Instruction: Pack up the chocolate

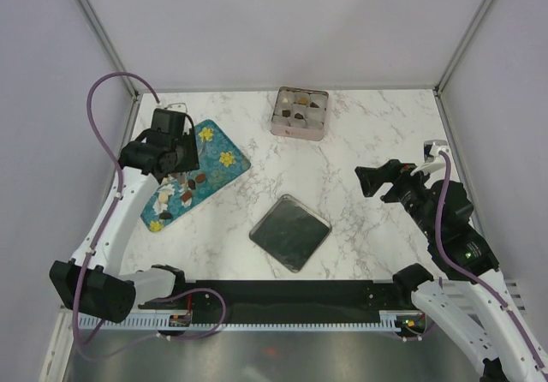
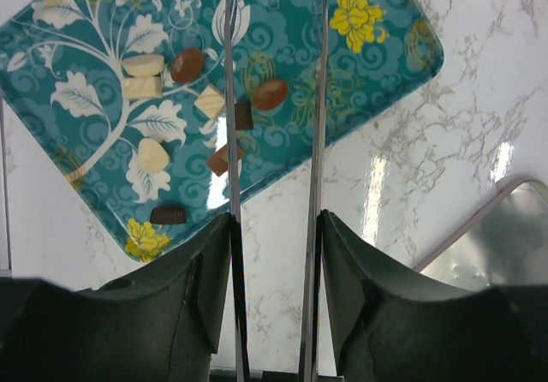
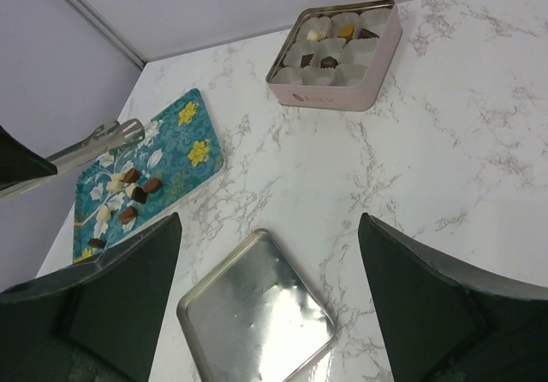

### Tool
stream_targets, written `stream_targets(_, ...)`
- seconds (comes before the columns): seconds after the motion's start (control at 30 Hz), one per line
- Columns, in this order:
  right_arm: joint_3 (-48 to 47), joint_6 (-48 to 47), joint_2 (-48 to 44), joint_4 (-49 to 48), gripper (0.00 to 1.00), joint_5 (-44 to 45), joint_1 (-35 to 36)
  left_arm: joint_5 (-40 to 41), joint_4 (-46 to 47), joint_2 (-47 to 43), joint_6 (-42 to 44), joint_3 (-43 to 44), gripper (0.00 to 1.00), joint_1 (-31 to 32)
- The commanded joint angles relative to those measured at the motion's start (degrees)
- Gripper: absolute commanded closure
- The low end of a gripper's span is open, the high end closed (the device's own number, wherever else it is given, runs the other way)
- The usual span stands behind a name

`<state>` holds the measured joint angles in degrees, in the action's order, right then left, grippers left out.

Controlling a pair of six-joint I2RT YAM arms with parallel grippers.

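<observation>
Left gripper (image 2: 274, 219): its dark fingers pressed against the two arms of metal tweezers (image 2: 231, 99), whose blades stood apart and pinched nothing. One reddish-brown piece of the chocolate (image 2: 270, 93) lay between the blades without visibly touching either. A dark square and another brown piece sat right at the left blade, and the whitish pieces and one more brown one lay further left. All of these rested on the teal flowered tray (image 2: 368, 82), which lay diagonally on the marble table (image 2: 479, 99), near the table's left edge and the wall there. The tray's right corner was near the upturned metal lid (image 2: 497, 245), with bare marble between them. The square tin (image 1: 300, 113) stood well apart near the far edge, some of its paper cups (image 3: 318, 75) already holding pieces. Open marble separated tray from tin. Right gripper (image 3: 270, 219): jaws spread wide, empty, poised to the right of the lid.
</observation>
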<state>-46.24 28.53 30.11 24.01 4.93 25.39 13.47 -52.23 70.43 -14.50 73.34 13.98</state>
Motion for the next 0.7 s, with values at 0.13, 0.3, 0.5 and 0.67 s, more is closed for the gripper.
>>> stream_targets(0.13, -0.78, 0.47, -0.75, -1.69, 0.07, -1.76, 0.19, -3.98, -4.64, -0.83, 0.44, -4.25, 0.47, 0.08)
stream_targets(0.3, -1.66, 0.56, -0.93, -1.42, 0.07, -2.38, 0.19, -4.16, -4.90, 0.84, 1.32, -6.10, 0.47, 0.00)
stream_targets(0.5, -1.92, 0.65, -1.37, -1.42, 0.07, -2.29, 0.19, -5.91, -4.99, 3.57, 2.11, -7.42, 0.48, -0.62)
stream_targets(0.67, -2.19, 0.65, -1.37, -1.25, 0.07, -2.12, 0.10, -7.14, -5.25, 3.74, 2.46, -7.42, 0.48, -0.62)
